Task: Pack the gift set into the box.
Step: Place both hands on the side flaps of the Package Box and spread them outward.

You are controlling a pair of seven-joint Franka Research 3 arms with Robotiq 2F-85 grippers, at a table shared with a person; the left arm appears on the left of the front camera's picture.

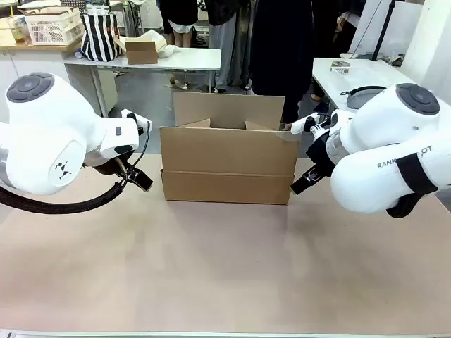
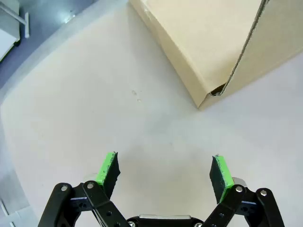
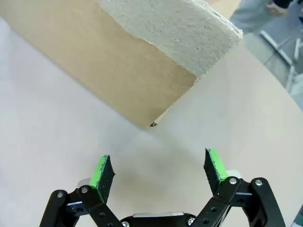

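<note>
The box (image 1: 227, 167), a large plain brown carton with its top flaps up, stands on the table's far middle. My left gripper (image 1: 138, 179) hangs just left of its left end, open and empty; in the left wrist view that gripper (image 2: 164, 171) has green pads spread over bare tabletop, with the box's corner (image 2: 208, 52) ahead. My right gripper (image 1: 303, 183) sits at the box's right end, also open and empty; its wrist view shows the gripper (image 3: 158, 171) below the box's corner (image 3: 123, 71). The gift set is out of view.
A person in dark clothes (image 1: 282, 49) stands behind the box at the far side. The tan table (image 1: 225, 274) stretches wide in front of the box. Behind are a white table with a small carton (image 1: 141, 51) and a striped bag (image 1: 100, 35).
</note>
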